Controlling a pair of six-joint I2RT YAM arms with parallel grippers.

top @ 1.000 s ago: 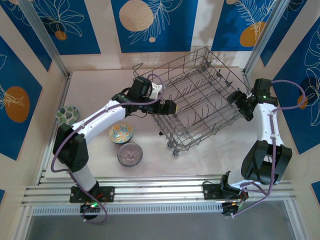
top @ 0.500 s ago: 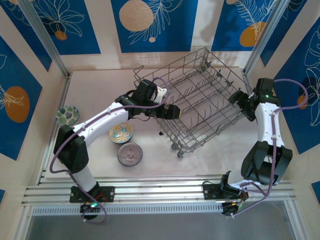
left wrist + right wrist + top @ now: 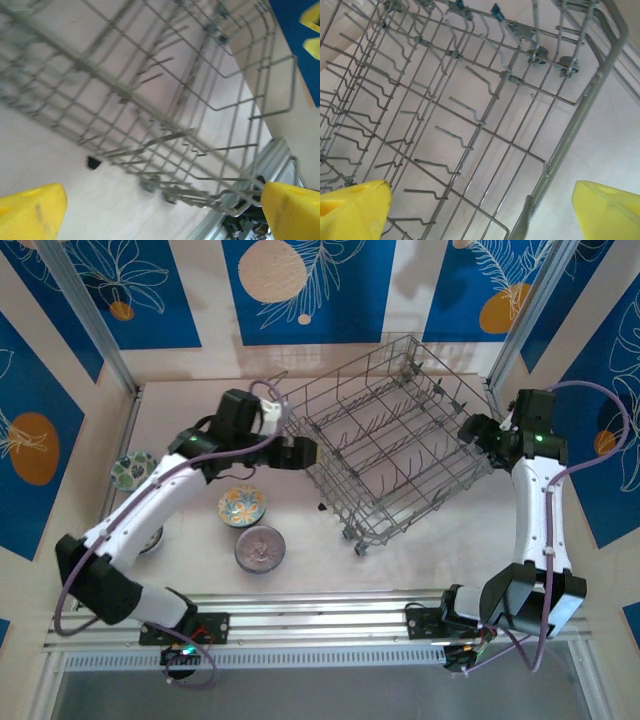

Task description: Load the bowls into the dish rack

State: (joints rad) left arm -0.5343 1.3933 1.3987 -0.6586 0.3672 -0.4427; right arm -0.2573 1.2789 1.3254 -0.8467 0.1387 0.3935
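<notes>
Left gripper (image 3: 303, 452) and right gripper (image 3: 476, 430) both spread, empty; left should pinch orange-yellow-blue round ceramic bowl (image 3: 241, 506) by its rim, avoiding grey wire dish rack (image 3: 390, 445).

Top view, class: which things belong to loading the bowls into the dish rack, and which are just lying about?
Part of the job: dish rack; green-white bowl; orange-yellow-blue bowl; pinkish-grey bowl.
Just lying about: small black piece beside the rack; blue wall panels.
</notes>
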